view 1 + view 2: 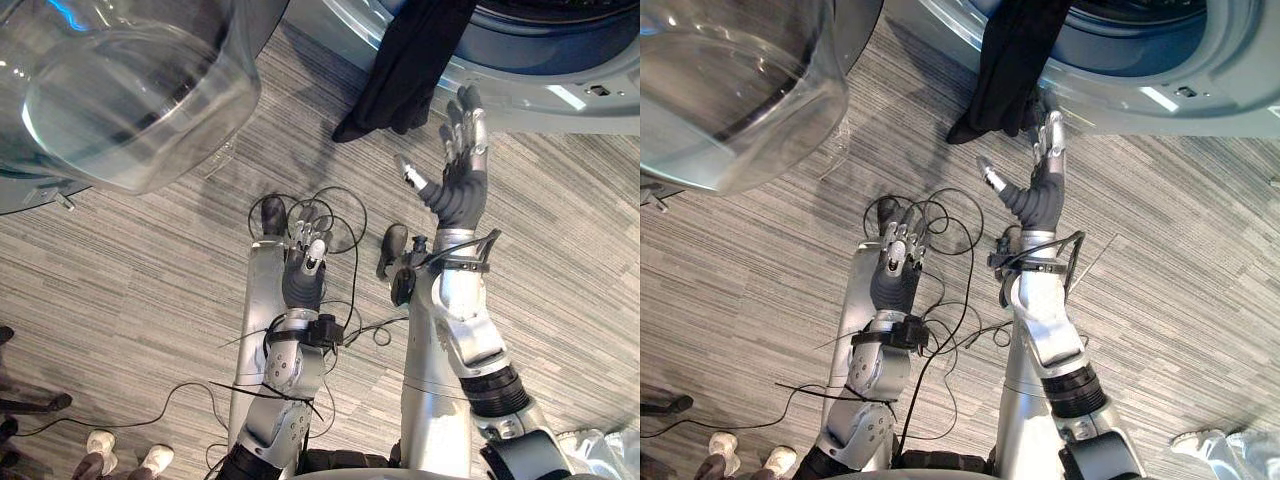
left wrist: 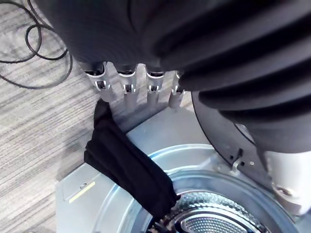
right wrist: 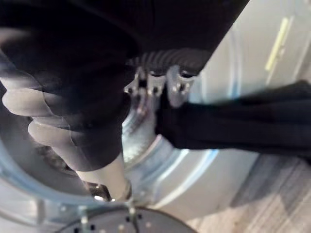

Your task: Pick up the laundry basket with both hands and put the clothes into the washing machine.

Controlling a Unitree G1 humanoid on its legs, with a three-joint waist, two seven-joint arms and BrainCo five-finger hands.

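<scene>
1. The floor (image 1: 120, 260) is grey striped carpet.
2. The washing machine (image 1: 560, 95) stands at 1 o'clock in the head view with its drum open, and its round glass door (image 1: 130, 90) is swung out at 10 o'clock.
3. A black garment (image 1: 400, 70) hangs out of the drum, over the front rim.
4. The right hand (image 1: 460, 160) is raised with straight fingers and spread thumb, holding nothing. The garment is just beside its fingertips, at 11 o'clock.
5. The left hand (image 1: 305, 255) is lower, near the middle of the head view, relaxed and empty.
</scene>
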